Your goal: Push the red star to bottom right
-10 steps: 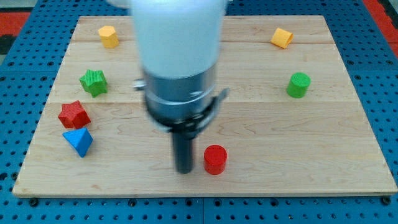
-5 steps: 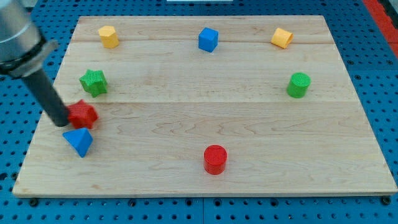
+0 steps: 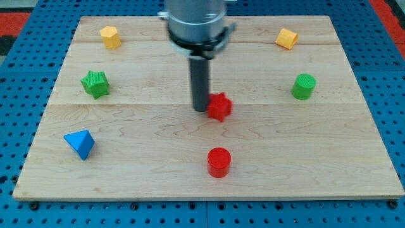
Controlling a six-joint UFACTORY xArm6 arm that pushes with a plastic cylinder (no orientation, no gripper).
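Wooden board (image 3: 354, 145) on a blue pegboard.

Left part of the frame: blue triangular block (image 3: 80, 144) at lower left; green star (image 3: 95, 83) above it, mid-left; yellow block (image 3: 110, 37) at upper left.

Centre: rod descends from the top of the frame; its tip (image 3: 200, 109) sits touching the left side of the red star (image 3: 219, 106), which lies near the board's middle. The arm carries no jaws, only the rod. Red cylinder (image 3: 219, 161) stands below the star, well apart.

Right: yellow block (image 3: 286, 38) at upper right; green cylinder (image 3: 304, 86) at mid-right.
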